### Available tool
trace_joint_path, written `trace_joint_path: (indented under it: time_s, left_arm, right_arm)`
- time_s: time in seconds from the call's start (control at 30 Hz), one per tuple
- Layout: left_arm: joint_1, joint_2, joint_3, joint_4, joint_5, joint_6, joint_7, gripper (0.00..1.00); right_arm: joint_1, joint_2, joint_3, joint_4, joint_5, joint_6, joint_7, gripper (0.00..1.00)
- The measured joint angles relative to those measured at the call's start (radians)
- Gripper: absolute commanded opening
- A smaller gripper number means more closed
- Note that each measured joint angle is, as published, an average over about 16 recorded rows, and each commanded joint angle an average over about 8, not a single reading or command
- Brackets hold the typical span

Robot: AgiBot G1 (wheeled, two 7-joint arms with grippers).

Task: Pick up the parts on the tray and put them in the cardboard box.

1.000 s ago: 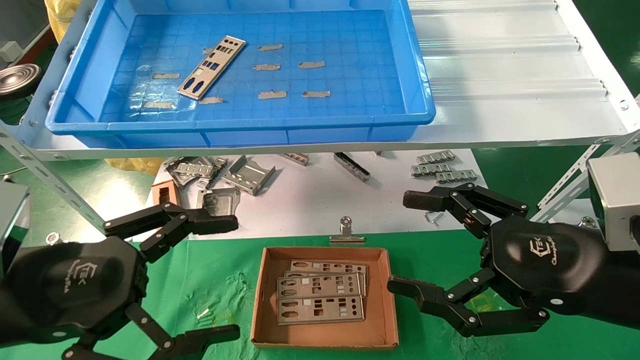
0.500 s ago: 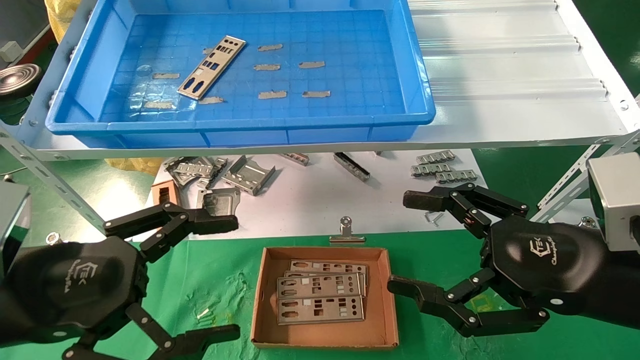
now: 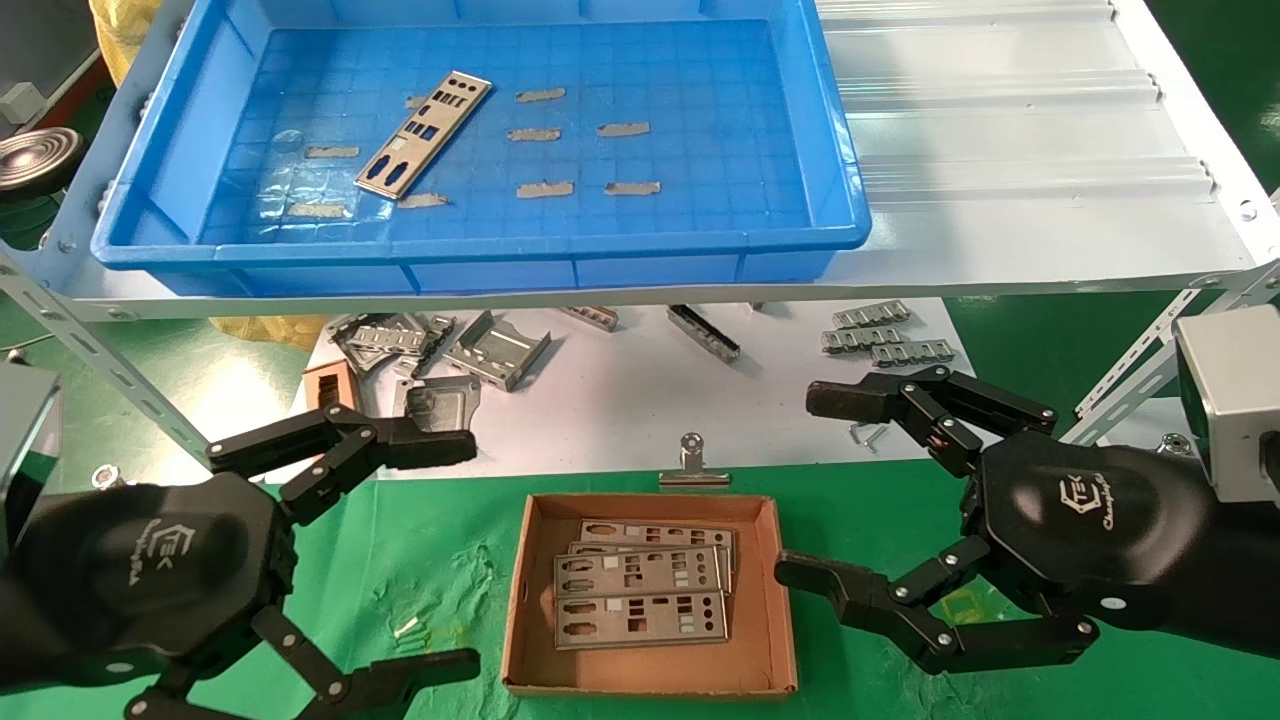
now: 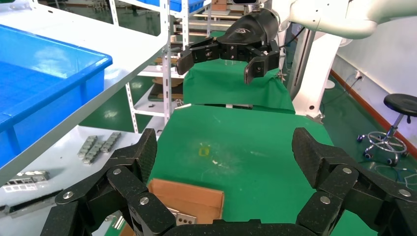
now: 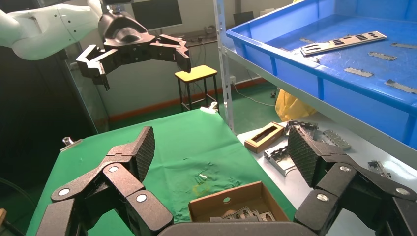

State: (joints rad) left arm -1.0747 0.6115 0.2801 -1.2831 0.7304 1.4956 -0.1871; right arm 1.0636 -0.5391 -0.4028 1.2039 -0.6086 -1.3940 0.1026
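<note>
Two matte black two-finger grippers on a white-armed robot

The left black linkage gripper (image 3: 440,560) and the right black linkage gripper (image 3: 815,485) look alike: each has a rounded, glossy black housing stamped with a small white logo and lettering, from which two jointed fingers branch out as paired bars pinned with silver round-head screws. The wrist views show the fingertips (image 4: 147,152) as broad black pads with a fine grippy texture (image 5: 300,152). Behind the right housing sits a boxy silver-grey metal block (image 3: 1230,400). Farther up, each arm is a smooth, glossy white tubular shell (image 5: 44,27), and the other arm's white shell matches it (image 4: 339,17)
</note>
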Motion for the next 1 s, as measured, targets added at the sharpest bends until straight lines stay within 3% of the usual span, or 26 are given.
trace_joint_path:
  time_s: [1.0]
  left_arm:
    - [0.0, 0.0, 0.0, 0.0, 0.0, 0.0, 0.0, 1.0]
  right_arm:
    - [0.0, 0.0, 0.0, 0.0, 0.0, 0.0, 0.0, 1.0]
